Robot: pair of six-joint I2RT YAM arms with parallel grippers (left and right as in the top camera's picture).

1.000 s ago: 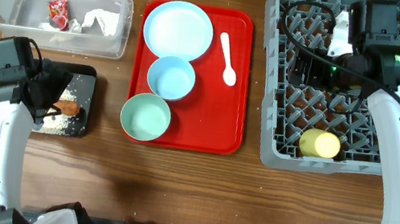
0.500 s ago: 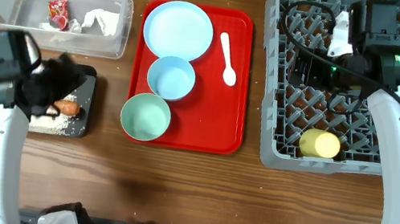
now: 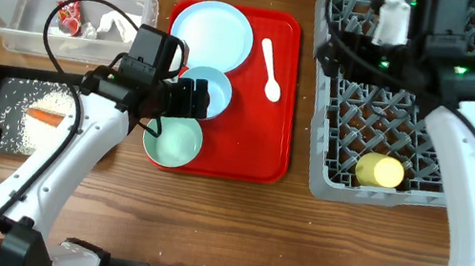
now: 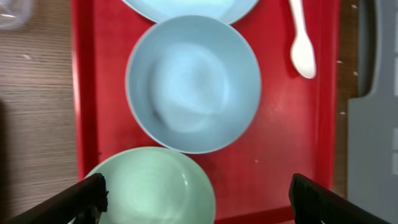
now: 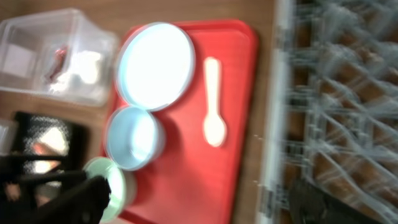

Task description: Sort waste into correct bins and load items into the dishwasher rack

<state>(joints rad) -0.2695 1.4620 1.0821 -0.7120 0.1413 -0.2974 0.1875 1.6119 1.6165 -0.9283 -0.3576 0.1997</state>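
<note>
Hovering over the blue bowl (image 4: 149, 186) on the red tray (image 4: 280, 124), the left claw (image 4: 196, 193) is wide open, probably to take it. The right claw (image 5: 202, 199) is open too.

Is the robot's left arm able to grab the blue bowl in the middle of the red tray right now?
Probably yes. The left gripper hangs open right by the blue bowl, which is empty with nothing covering it. The green bowl and the plate sit close against its rim, though.
</note>
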